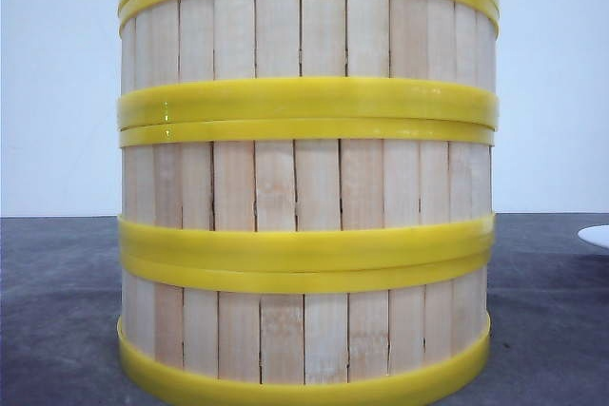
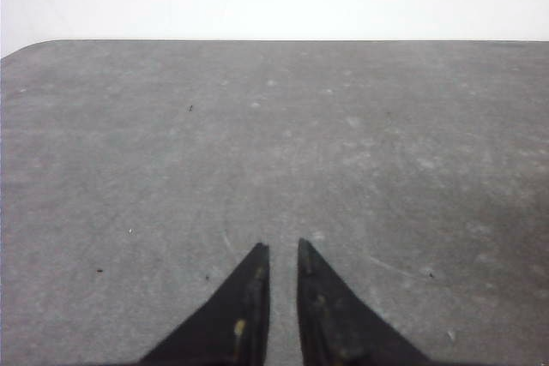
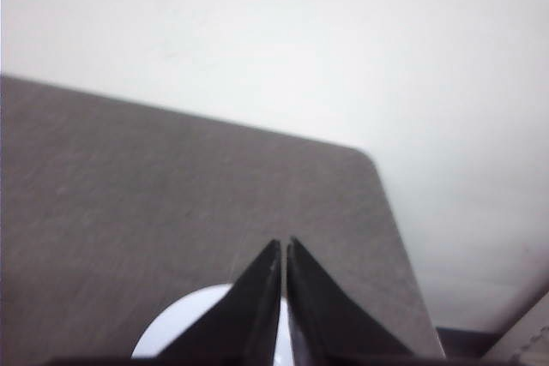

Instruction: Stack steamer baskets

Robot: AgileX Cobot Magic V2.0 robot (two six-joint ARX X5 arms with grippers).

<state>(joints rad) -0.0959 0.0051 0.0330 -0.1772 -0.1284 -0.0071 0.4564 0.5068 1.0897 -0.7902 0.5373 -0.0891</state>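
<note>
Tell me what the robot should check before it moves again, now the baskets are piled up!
1. Three round wooden-slat steamer baskets with yellow bands stacked in one pile: ok.
2. Pile straight, bands lined up: ok from the front; back hidden.
3. Left claw holding nothing, tips nearly closed over bare grey table: ok.
4. Right claw holding nothing, tips closed: ok.
5. White round object under the right claw, could get bumped: cannot tell.
6. Arms clear of the pile: cannot tell; neither wrist view shows it.

Three steamer baskets (image 1: 306,187) stacked on table (image 1: 57,311), plate (image 1: 598,236) right.
</note>
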